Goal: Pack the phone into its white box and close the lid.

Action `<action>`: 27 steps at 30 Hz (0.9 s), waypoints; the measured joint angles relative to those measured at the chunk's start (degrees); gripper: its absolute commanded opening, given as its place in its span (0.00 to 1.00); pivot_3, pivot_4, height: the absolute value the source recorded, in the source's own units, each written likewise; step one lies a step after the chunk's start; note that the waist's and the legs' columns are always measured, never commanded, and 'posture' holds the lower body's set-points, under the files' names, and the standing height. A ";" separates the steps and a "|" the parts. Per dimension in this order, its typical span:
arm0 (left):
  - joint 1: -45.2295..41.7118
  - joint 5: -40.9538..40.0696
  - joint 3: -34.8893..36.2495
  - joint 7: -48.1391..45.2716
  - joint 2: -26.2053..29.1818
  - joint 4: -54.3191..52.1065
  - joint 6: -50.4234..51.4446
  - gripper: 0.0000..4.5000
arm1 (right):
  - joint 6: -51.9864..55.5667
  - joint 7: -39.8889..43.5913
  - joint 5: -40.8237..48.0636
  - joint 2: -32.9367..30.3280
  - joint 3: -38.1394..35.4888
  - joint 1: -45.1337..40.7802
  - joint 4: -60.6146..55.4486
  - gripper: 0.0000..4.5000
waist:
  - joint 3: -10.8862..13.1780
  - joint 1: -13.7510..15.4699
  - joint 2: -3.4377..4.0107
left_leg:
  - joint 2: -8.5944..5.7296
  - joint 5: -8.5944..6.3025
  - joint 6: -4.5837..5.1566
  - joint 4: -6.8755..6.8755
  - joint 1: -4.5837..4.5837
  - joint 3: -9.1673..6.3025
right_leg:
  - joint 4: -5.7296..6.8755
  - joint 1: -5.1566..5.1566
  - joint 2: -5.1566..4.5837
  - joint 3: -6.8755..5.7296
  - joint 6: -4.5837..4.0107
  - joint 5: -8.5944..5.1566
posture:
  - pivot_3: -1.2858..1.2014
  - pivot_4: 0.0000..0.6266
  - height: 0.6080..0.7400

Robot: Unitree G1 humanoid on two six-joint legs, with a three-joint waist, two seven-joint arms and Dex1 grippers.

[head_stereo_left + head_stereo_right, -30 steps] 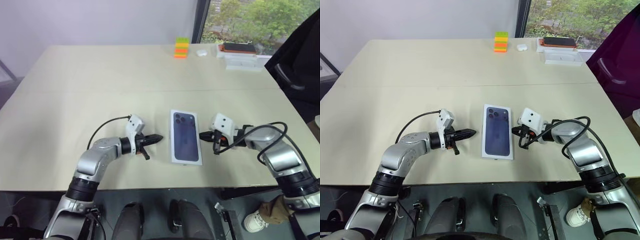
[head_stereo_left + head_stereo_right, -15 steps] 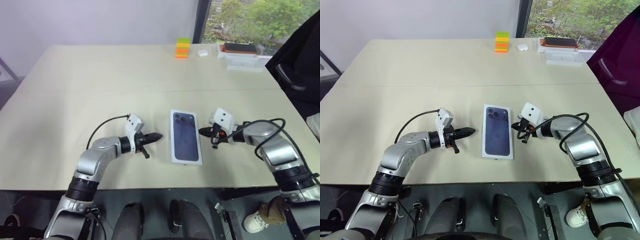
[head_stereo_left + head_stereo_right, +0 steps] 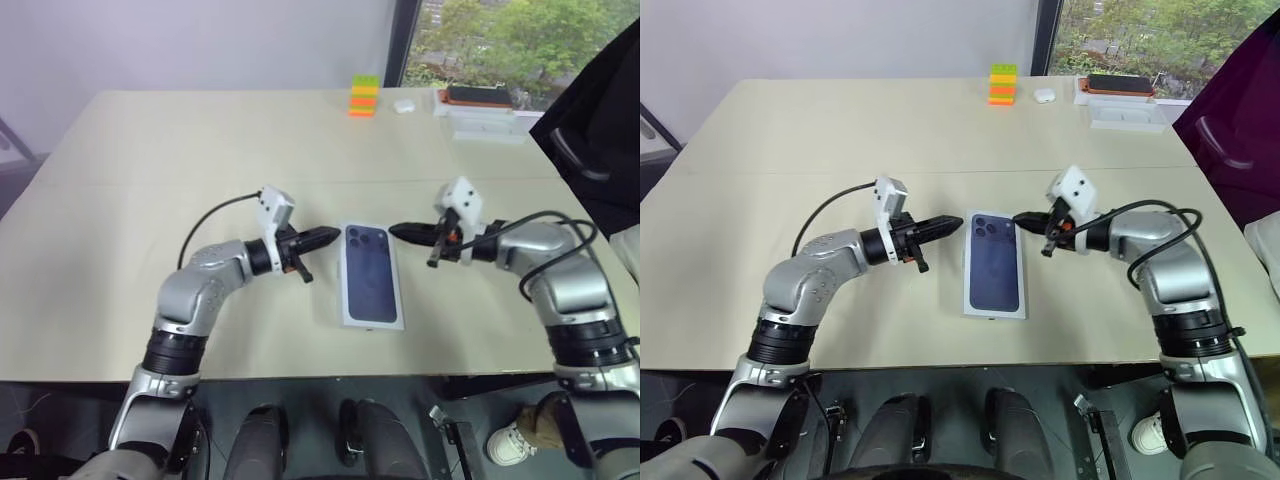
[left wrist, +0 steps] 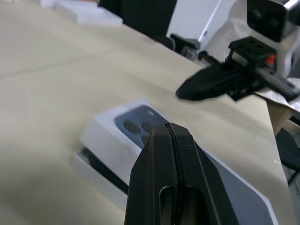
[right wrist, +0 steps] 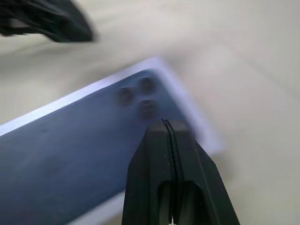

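While the white cardboard lid (image 3: 372, 274) printed with a dark blue phone picture lies on the beige surface (image 3: 200, 150), both grippers, left (image 3: 330, 237) and right (image 3: 400, 231), jaws shut and empty, have been raised beside its far end, but the lid is not yet fully down.

beige table (image 3: 200, 150), pale wall (image 3: 200, 40), leafy window (image 3: 500, 40)

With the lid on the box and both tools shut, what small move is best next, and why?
Probably lower both tools, left tool and right tool, onto the lid to press it. In the left wrist view a gap remains above the white box.
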 measured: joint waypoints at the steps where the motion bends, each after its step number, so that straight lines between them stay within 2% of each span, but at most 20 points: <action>1: 0.26 0.00 -0.28 0.00 0.06 -0.14 -0.04 0.00 | 0.00 -0.44 -0.32 0.37 0.57 0.78 -0.41 0.00 | 0.00 0.01 0.00 | 0.00 0.00 0.00 0.00 0.01 -0.01 | 0.00 0.00 0.00 0.00 0.00 0.00 | 0.52 0.24 1.00; 9: 2.88 1.27 -1.53 0.01 0.19 0.03 -0.68 0.00 | -6.59 -7.18 -8.24 4.31 6.33 0.32 1.00 0.00 | -0.02 -0.05 0.00 | 0.01 0.00 0.00 0.00 0.21 0.02 | 0.03 0.16 0.02 0.02 0.00 -0.01 | 0.52 0.24 1.00; 17: 3.63 1.86 -1.59 0.01 0.16 -0.08 -0.68 0.00 | -7.22 -8.55 -9.84 5.77 7.02 -1.72 2.82 0.00 | -0.03 -0.19 0.00 | 0.02 0.00 0.00 -0.01 0.24 0.01 | 0.03 0.20 0.03 0.03 -0.01 -0.01 | 0.52 0.24 1.00; 27: 6.58 2.69 -1.48 0.78 2.36 -0.12 -1.55 0.00 | -1.94 -5.47 -6.27 0.91 3.15 -0.14 0.22 0.00 | -0.02 0.08 0.00 | -0.01 0.00 0.00 -0.01 0.20 0.02 | -0.01 0.19 -0.02 0.03 0.01 -0.02 | 0.52 0.24 1.00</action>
